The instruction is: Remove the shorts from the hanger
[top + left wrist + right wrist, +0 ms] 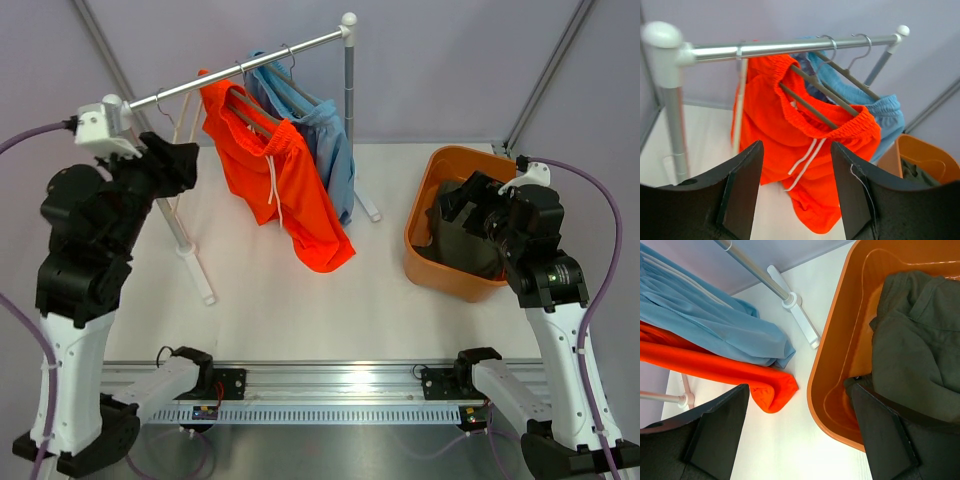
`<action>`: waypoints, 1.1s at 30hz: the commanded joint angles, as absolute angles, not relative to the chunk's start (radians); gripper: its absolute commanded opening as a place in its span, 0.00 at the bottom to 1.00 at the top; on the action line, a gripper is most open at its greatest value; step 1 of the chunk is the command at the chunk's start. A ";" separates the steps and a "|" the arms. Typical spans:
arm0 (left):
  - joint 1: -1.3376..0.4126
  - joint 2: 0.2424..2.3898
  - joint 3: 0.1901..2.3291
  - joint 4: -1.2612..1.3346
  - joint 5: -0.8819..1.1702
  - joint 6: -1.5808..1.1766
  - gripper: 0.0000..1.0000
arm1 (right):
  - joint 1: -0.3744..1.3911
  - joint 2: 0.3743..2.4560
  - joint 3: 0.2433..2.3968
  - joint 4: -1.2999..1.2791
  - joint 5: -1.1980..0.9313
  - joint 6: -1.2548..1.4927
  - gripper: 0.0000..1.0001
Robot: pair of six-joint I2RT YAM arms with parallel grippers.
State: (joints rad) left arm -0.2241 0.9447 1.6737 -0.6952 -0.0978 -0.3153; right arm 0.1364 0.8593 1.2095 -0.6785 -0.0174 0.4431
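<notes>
On the silver metal rail (170, 92): bright orange cloth shorts (285, 190), elastic waistband stretched over a grey hanger (810, 106), with light blue cloth shorts (325, 140) just behind on a second hanger. Already off and lying in the orange plastic tub (415, 230) at the right: dark olive-green cloth shorts (465, 250). Probably between garments, then, with the orange pair next.

Left gripper (796, 150) raised near the rail's left end, facing the orange waistband, jaws partly apart and holding nothing. Right gripper (799, 390) over the tub's rim, jaws wide, nothing between them.

Next, likely: close in on the orange waistband or hem, pinch the cloth alone, then pull down and sideways to slip the elastic off the hanger arm. Needs care not to drag the hanger along the rail or snag the white drawstring (802, 160).
</notes>
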 commanded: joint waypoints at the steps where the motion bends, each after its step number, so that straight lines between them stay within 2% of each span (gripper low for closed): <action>1: -0.403 1.056 1.709 -0.626 -0.269 -0.273 0.60 | 0.135 0.853 1.213 -0.675 -0.012 0.436 0.92; 2: -0.504 1.083 1.732 -0.627 -0.332 -0.261 0.61 | 0.135 0.851 1.215 -0.675 -0.011 0.431 0.92; 5: -0.561 1.219 1.853 -0.667 -0.434 -0.282 0.62 | 0.133 0.851 1.215 -0.681 -0.008 0.428 0.92; 8: -0.593 1.377 1.994 -0.729 -0.520 -0.317 0.62 | 0.133 0.850 1.213 -0.683 -0.012 0.428 0.92; 10: -0.607 1.458 2.045 -0.724 -0.650 -0.345 0.62 | 0.135 0.850 1.216 -0.687 -0.015 0.425 0.92; 17: -0.609 1.639 2.175 -0.736 -0.830 -0.402 0.61 | 0.135 0.847 1.239 -0.727 -0.014 0.397 0.92; 28: -0.543 1.750 2.261 -0.723 -0.831 -0.423 0.61 | 0.135 0.842 1.243 -0.741 -0.021 0.387 0.93; 33: -0.505 1.782 2.287 -0.727 -0.755 -0.442 0.60 | 0.133 0.847 1.239 -0.739 -0.023 0.385 0.93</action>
